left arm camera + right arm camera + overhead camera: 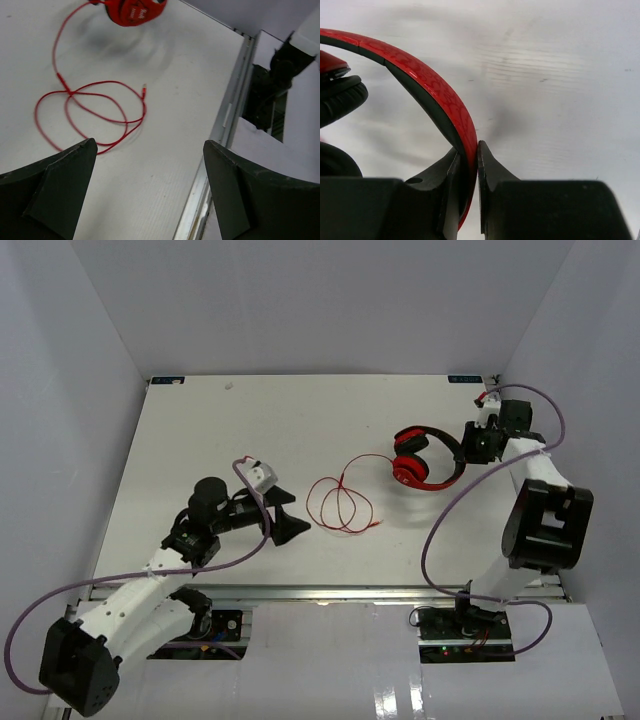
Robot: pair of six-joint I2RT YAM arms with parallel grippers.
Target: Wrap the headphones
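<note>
The white table (200,430) carries loops of red cord. The right arm (540,510) reaches toward its far right part, and the left arm (150,590) stretches from the near left corner toward the middle.

The headphones (420,460) hang in the air right of centre, toward the far side. Their red ear cups (408,471) face left and their headband (420,70) arcs to the right. The right gripper (472,150) is clamped on that headband, one finger pressed against each side of the band.

The thin red cord (340,502) runs left and nearward from the cups and lies in loose, overlapping loops at mid-table. The left gripper (150,150) is just left of the loops. Its fingers are spread wide apart, holding nothing and clear of the cord.

The cord's small plug (144,90) rests on the table at the right edge of the loops.
</note>
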